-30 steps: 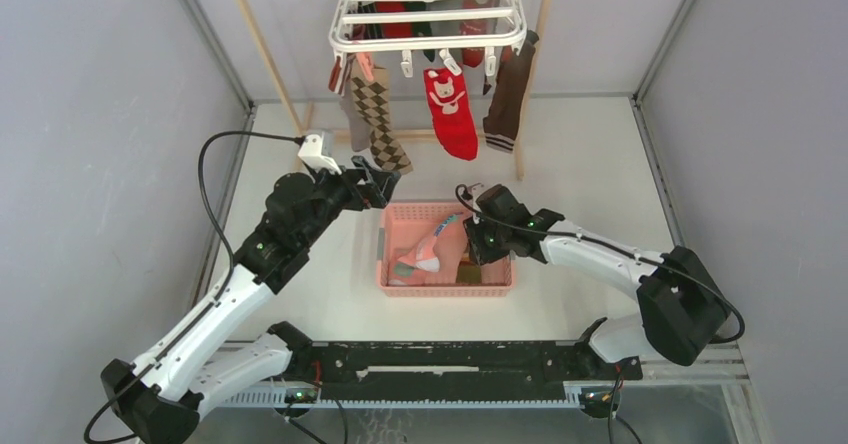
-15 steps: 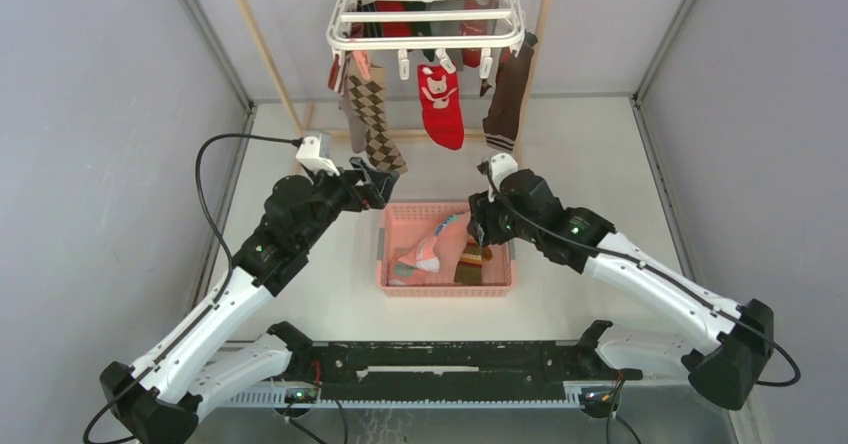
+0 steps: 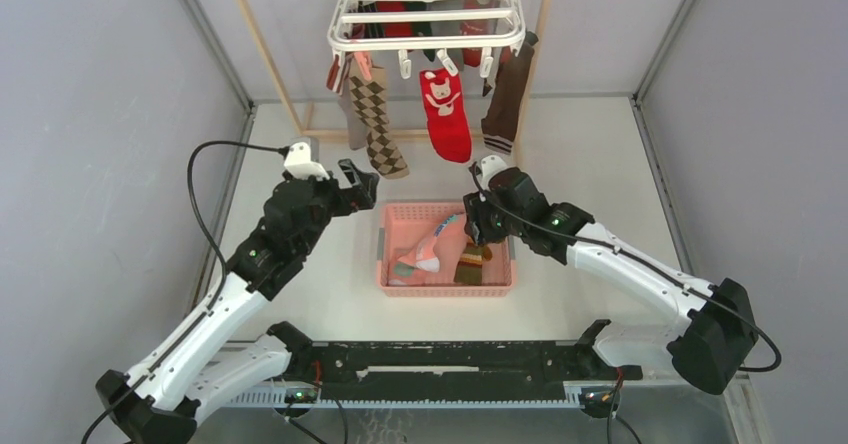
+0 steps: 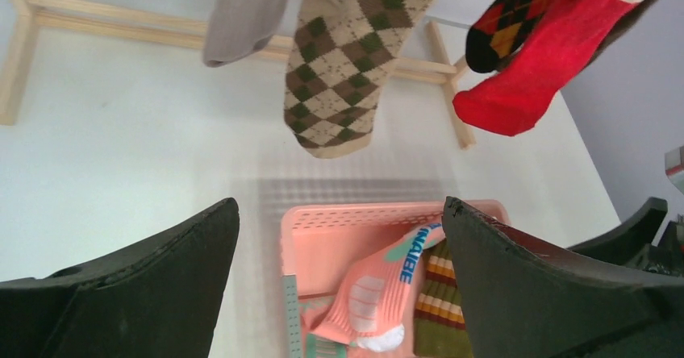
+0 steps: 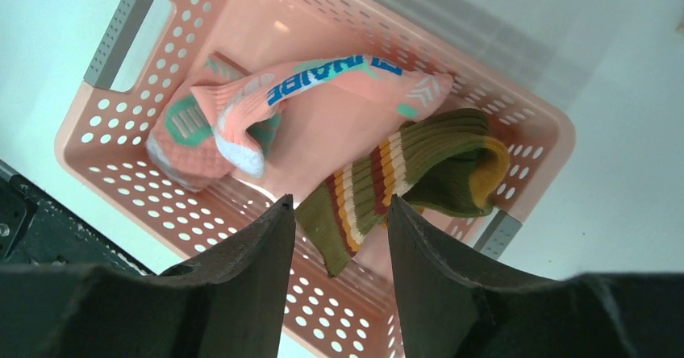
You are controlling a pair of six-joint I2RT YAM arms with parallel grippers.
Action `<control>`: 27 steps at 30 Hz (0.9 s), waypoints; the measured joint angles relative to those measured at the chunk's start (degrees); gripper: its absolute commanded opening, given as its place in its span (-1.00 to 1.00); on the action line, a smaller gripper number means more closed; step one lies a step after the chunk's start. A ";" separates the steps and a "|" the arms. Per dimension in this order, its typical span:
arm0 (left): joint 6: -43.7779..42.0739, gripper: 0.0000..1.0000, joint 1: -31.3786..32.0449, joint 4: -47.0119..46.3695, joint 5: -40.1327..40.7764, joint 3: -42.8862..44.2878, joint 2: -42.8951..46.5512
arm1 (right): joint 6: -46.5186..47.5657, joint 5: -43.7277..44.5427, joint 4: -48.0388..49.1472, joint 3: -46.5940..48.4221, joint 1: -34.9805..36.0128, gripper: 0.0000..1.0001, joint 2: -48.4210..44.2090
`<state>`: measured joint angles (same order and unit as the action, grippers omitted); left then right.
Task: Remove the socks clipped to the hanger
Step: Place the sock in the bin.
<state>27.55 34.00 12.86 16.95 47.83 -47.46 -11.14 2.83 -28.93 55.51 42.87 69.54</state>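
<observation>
The white hanger (image 3: 428, 14) hangs at the back with socks clipped under it: a brown argyle sock (image 3: 377, 116), a red sock (image 3: 447, 114) and a dark brown sock (image 3: 507, 89). My left gripper (image 3: 360, 186) is open and empty, below and a little left of the argyle sock's toe (image 4: 347, 60). In the left wrist view, a grey sock (image 4: 242, 11) and the red sock (image 4: 540, 60) hang beside it. My right gripper (image 3: 478, 224) is open and empty over the right part of the pink basket (image 3: 383, 254), above a green striped sock (image 5: 403, 172).
The pink basket (image 5: 121, 189) holds a pink sock (image 5: 306, 92) and the green striped one. Light wooden rack poles (image 3: 262, 49) stand on both sides of the hanger, with a floor bar (image 4: 121, 23) behind. Grey walls close in left and right.
My left gripper has drawn back to the left, away from the argyle sock. My right arm has lifted and its gripper stays over the basket's right side. The hanging socks swing slightly.
</observation>
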 measured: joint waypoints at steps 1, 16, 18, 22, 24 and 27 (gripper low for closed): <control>-0.09 0.99 0.00 0.63 1.14 0.00 0.44 | 0.00 -0.42 0.83 -0.55 0.09 0.08 0.00; 0.96 1.00 -8.70 2.60 4.92 -1.31 1.81 | -0.35 -7.63 9.27 -8.26 2.03 0.09 -2.38; 0.72 1.00 -10.27 1.20 4.37 -1.31 1.18 | -0.50 -8.00 9.84 -8.31 2.38 0.09 -2.56; 0.39 1.00 -13.35 -1.95 2.99 -1.20 -2.08 | -0.76 -8.46 10.19 -8.68 3.06 0.09 -3.30; 0.39 0.99 -15.02 -3.21 1.99 -1.11 -4.55 | -0.87 -8.74 10.34 -9.01 3.32 0.09 -3.89; 0.39 1.00 -16.72 -4.72 0.76 -0.74 -8.55 | -0.96 -9.01 10.36 -9.09 3.58 0.09 -4.42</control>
<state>27.94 17.28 8.14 17.72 47.09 -56.01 -12.10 -6.17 -18.57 46.41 46.46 65.12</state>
